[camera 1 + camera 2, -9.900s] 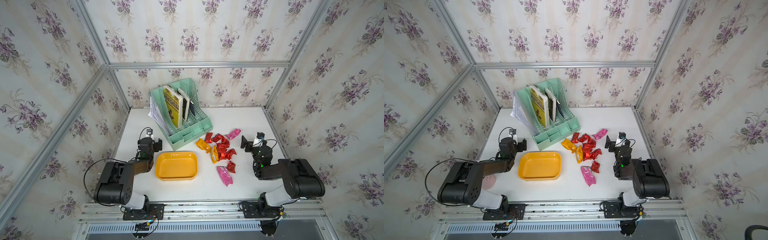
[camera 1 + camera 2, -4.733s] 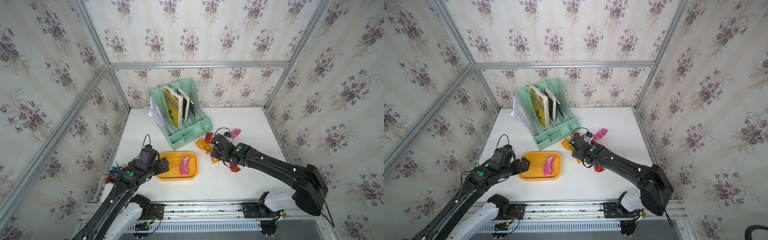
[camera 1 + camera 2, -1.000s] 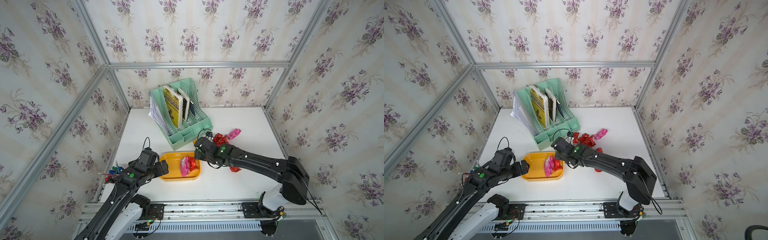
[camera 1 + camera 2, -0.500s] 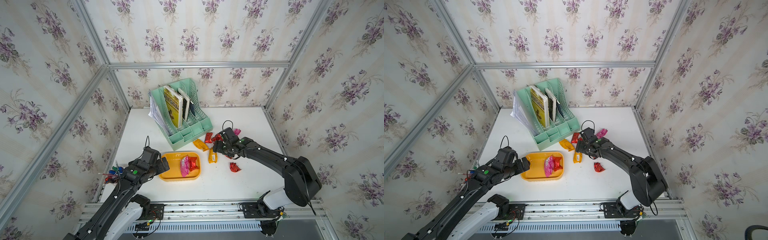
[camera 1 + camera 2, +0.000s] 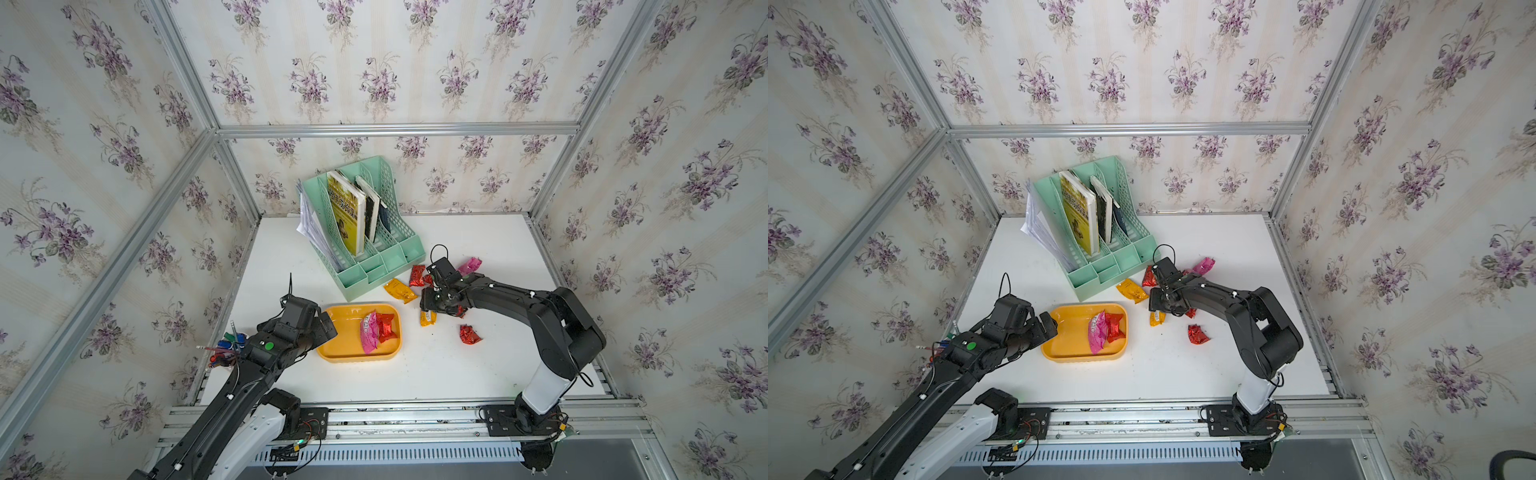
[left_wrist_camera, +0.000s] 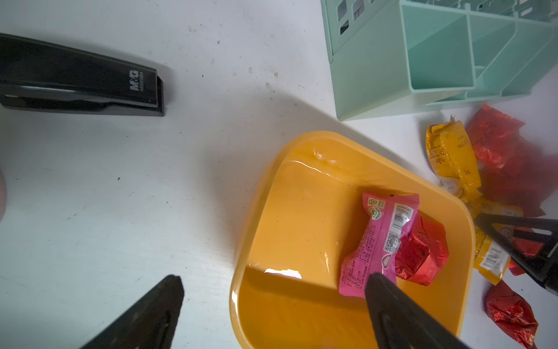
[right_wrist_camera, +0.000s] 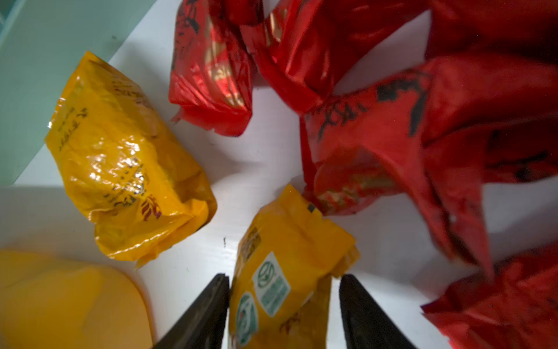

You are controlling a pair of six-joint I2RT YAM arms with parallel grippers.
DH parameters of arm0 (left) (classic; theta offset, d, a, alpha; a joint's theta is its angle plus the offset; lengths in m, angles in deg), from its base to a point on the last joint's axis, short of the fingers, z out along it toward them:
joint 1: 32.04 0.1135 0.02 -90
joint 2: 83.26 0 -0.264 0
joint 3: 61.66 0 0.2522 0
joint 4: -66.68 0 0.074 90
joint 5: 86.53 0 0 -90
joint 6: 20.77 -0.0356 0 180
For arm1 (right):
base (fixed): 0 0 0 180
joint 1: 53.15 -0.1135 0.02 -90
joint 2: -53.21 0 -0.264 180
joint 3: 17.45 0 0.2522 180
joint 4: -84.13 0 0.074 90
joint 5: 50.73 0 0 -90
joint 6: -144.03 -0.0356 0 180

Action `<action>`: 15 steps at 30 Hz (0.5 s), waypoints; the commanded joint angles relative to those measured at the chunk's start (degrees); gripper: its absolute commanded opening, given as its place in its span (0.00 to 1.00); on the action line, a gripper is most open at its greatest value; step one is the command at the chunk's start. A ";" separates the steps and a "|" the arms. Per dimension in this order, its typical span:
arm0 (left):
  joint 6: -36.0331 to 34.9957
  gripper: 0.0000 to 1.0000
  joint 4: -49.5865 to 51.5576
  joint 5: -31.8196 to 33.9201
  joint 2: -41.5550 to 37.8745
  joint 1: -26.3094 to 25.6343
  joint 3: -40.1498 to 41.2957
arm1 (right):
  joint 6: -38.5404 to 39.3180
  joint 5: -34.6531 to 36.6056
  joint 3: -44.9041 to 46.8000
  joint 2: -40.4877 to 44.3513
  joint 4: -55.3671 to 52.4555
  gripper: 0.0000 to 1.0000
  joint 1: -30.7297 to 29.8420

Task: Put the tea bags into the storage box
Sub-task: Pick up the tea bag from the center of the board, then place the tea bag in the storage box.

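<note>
Grasping step: the right gripper straddles, fingers spread, an orange-yellow tea bag at three o'clock of the storage box, seemingly not yet pinched; next close, lift, carry across; the left gripper gapes empty.

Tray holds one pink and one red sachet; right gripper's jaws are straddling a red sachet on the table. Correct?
One thing is off: the sachet between the right gripper's jaws is an orange-yellow sachet, not a red one, as the right wrist view shows. The rest holds: the storage box contains one pink sachet and one red sachet.
</note>
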 commanded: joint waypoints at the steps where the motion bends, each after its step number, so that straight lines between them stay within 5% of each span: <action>1: 0.99 0.99 1.19 0.88 -1.26 0.02 -0.12 | -0.22 -2.06 -0.21 -0.39 1.82 0.49 0.03; 6: 0.91 0.99 2.06 1.10 -3.12 -0.01 0.23 | -1.24 -2.23 0.01 1.41 1.43 0.36 0.03; 15: -1.25 0.99 1.44 0.22 -1.39 0.05 -0.38 | -4.87 -1.65 1.17 12.09 -1.48 0.35 -3.68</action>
